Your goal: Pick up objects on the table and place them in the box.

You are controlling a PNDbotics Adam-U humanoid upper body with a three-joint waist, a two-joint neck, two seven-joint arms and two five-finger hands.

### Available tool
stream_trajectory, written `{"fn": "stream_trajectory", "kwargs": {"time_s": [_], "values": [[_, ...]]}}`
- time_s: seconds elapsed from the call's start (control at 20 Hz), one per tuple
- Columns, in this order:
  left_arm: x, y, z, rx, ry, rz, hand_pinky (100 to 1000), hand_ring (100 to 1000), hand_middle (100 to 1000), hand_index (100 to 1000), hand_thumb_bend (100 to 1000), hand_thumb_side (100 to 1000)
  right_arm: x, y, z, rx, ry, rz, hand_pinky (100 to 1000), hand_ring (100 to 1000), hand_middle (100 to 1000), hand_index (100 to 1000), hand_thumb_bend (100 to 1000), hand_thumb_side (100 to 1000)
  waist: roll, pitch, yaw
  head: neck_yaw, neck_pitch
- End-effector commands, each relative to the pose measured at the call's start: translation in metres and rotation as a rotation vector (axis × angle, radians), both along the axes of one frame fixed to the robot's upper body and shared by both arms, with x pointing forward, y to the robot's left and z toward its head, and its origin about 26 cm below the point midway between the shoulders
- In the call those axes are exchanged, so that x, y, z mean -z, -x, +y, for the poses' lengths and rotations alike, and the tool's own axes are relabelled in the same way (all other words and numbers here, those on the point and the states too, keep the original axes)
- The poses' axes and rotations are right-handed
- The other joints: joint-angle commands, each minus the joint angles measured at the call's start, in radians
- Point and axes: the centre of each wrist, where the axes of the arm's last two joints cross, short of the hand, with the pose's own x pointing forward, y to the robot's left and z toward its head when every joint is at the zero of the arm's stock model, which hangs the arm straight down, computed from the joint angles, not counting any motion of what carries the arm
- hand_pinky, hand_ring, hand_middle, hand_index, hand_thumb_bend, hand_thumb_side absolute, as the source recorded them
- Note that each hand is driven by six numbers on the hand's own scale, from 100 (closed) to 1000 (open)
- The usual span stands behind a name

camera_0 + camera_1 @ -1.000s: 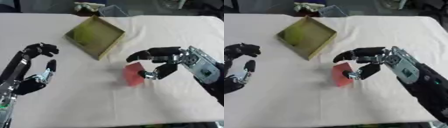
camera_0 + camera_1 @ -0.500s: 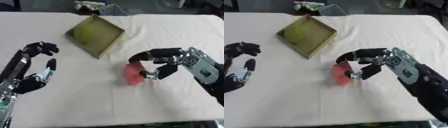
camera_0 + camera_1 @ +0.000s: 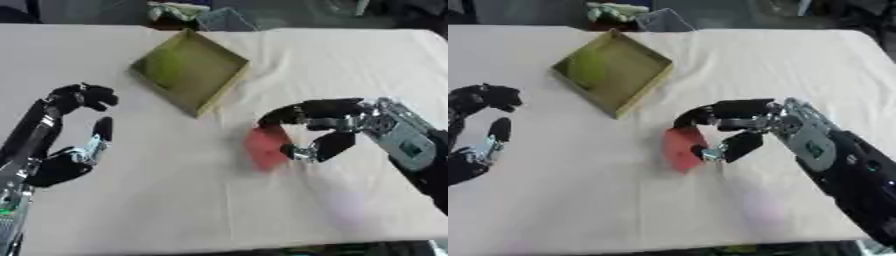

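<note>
A red soft-looking object [image 3: 262, 146] lies on the white table [image 3: 175, 200], right of the middle. My right hand [image 3: 328, 127] comes in from the right and arches over it, with curled fingers [image 3: 280, 114] at its top and the thumb at its right side. The olive-green open box [image 3: 219, 95] sits tilted further back, to the left of the red object, and a pale greenish shape shows inside. My left hand [image 3: 66, 162] rests at the left edge with relaxed, bent fingers, holding nothing.
Beyond the table's far edge lie a green and white bundle [image 3: 175, 10] and a clear container [image 3: 223, 20]. Bare cloth stretches between my two hands and along the front of the table.
My right hand's fingers and thumb have drawn in slightly around the red object, which stays in place. The left hand has hardly moved.
</note>
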Motion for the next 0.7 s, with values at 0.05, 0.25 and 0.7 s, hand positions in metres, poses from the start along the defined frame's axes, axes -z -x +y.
{"fn": "stream_trajectory", "kwargs": {"time_s": [0.05,0.25,0.7], "values": [[-0.0064,0.0006,0.0032,0.002,-0.014,-0.017,675,812,633,755,100,580,-0.0090,0.0000,-0.0011,-0.247,0.209,-0.043,989,1000,970,1000,100,871,0.002,-0.018,0.000,0.002,0.008],[-0.0065,0.0006,0.0031,0.003,-0.013,-0.018,675,812,634,755,100,579,-0.0078,-0.0002,0.0019,-0.257,0.214,-0.062,988,1000,972,1000,100,851,0.002,-0.017,0.000,0.003,0.009],[-0.0070,0.0004,0.0028,0.006,-0.014,-0.019,675,814,634,755,100,579,-0.0051,-0.0020,0.0074,-0.254,0.222,-0.092,982,1000,976,1000,100,794,0.003,-0.016,0.003,0.003,0.008]]}}
